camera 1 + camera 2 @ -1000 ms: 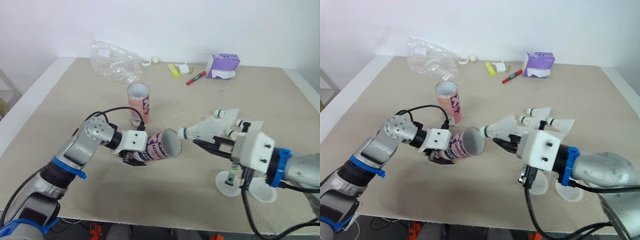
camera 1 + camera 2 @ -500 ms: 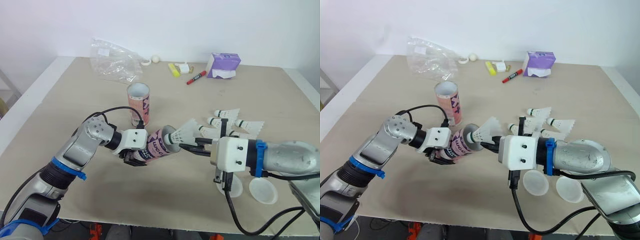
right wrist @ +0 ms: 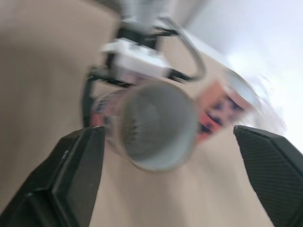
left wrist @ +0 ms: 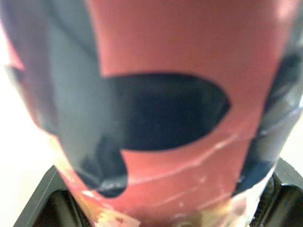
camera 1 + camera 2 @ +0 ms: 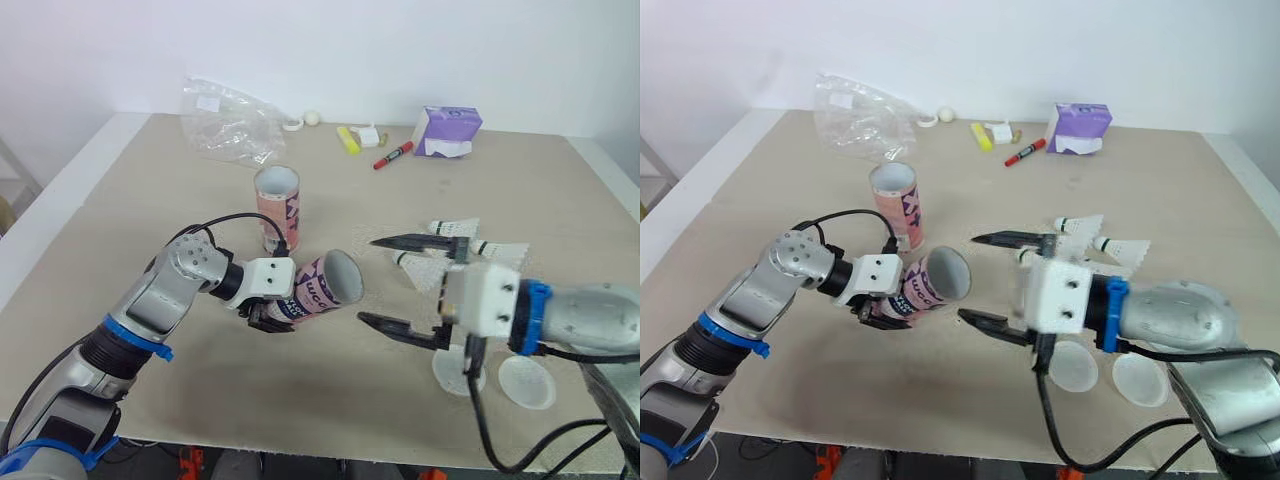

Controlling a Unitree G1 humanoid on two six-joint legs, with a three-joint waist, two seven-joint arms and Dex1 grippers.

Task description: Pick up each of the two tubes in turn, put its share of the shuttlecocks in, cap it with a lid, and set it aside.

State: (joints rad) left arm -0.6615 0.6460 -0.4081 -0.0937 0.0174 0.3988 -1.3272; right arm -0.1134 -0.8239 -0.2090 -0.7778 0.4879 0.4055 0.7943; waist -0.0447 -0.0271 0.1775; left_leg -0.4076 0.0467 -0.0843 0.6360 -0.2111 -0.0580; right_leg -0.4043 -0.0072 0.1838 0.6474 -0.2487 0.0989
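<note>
From the head camera: grips a pink tube (image 5: 318,290) in the left gripper (image 5: 275,306), fingers clamped round its lower body, tube tilted with its lower end resting on the table (image 5: 150,180), open mouth turned toward the right gripper (image 5: 368,280). Spreads the right gripper's jaws wide, one finger above and one below the level of the mouth, tips just beside the rim, holding nothing and touching nothing. Stands a second tube (image 5: 277,205) upright on the table just behind the held one, mouth open, contents hidden. Counts two tubes, two round clear lids (image 5: 527,382) lying flat side by side near the right arm, and at least three shuttlecocks (image 5: 455,228) lying on the table behind the right gripper, some partly hidden by it.

From the left wrist: presses the pink and dark print of the held tube close against the lens, black fingers (image 4: 45,198) at either side of it.

From the right wrist: looks straight into the tube's round mouth between two widely parted finger pads (image 3: 78,165); inside pale grey, contents too blurred to tell.
</note>
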